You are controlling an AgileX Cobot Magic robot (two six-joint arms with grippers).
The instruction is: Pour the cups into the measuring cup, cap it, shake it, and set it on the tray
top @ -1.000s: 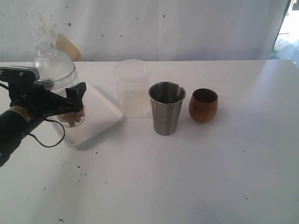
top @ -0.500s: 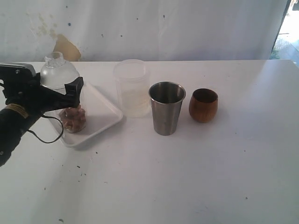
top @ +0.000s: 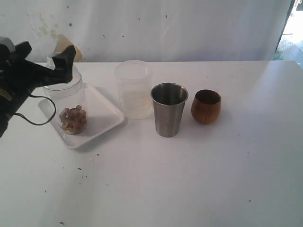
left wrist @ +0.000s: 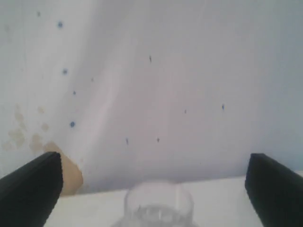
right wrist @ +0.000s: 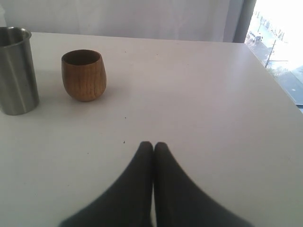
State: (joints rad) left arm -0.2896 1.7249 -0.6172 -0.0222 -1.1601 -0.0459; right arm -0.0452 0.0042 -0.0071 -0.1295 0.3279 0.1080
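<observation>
Your left pincer (top: pixel 46 56) is spread wide and grips nothing. The measuring cup (top: pixel 71 106) stands capped on the tray (top: pixel 106 113) just beneath it, with the knob of the cap (left wrist: pixel 158 203) between the fingers. If you pull away sideways, a finger could clip the cap and tip the tall cup over the tray's low rim onto the worktop (top: pixel 189 179). Your right pincer (right wrist: pixel 153 147) is pressed together, empty.

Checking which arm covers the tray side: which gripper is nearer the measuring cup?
Left. The left gripper is open at the cap of the measuring cup, a finger on either side. The right gripper, shut, is over the table facing the wooden cup, well away.
</observation>
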